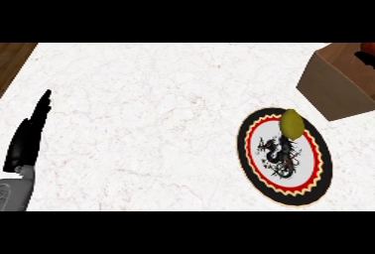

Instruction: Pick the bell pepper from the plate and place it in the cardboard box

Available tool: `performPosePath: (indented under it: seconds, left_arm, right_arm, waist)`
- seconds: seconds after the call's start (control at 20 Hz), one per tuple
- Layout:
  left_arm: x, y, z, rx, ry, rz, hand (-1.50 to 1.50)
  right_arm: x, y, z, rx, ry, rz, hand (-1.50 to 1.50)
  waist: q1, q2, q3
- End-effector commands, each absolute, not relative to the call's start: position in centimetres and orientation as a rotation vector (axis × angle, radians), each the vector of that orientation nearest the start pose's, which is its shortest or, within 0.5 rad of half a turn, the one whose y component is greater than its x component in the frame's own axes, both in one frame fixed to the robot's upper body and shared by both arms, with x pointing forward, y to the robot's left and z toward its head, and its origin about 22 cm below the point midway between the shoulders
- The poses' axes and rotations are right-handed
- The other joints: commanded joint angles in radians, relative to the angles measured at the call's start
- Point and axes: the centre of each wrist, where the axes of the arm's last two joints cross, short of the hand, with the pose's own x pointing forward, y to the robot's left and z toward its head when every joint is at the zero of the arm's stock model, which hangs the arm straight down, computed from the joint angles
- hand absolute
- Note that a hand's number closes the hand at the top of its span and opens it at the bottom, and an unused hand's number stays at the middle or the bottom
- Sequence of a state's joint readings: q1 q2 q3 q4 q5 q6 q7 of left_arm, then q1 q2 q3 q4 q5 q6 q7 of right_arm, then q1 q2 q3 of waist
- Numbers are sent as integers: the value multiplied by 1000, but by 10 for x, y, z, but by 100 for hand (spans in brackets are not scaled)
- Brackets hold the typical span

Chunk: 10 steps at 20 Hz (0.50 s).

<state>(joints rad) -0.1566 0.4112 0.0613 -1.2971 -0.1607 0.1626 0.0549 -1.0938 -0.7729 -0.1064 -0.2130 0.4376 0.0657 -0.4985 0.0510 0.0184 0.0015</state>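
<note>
At the lower left of the head view, the robot's black left hand rested above its grey forearm, fingers straight and pointing up and slightly to the right, holding nothing and well apart from everything else on the counter. It lay over the white marble-patterned counter top, whose pale surface with faint veins filled most of the view; a strip of brown wooden floor showed beyond the counter's upper left corner. The right hand showed only its black fingers, at the upper right edge of the view. Far across the counter, toward the right, sat the round plate with a black rim, a red and yellow zigzag ring and a black dragon figure on its white centre. The yellow-green lemon stood on the upper part of that plate, just inside the rim, untouched by either hand. Beyond the plate, at the upper right corner, the brown cardboard box stood open, its near corner close to the plate's upper edge, partly cut off by the edge of the view; something red showed at its far top edge, too small to identify.
</note>
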Motion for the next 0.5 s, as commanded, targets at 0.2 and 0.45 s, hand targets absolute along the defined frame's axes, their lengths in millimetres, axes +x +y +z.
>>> performPosePath:
  seconds: [0.2,0.45]
  left_arm:
    - [281,339,17,619,-1427,-263,0]
    - [287,336,21,604,-1435,-256,0]
  right_arm:
    - [430,-402,155,-869,-1533,613,150]
    - [432,-398,155,-759,-1413,534,-150]
  waist:
    - [18,9,1]
    - [38,21,2]
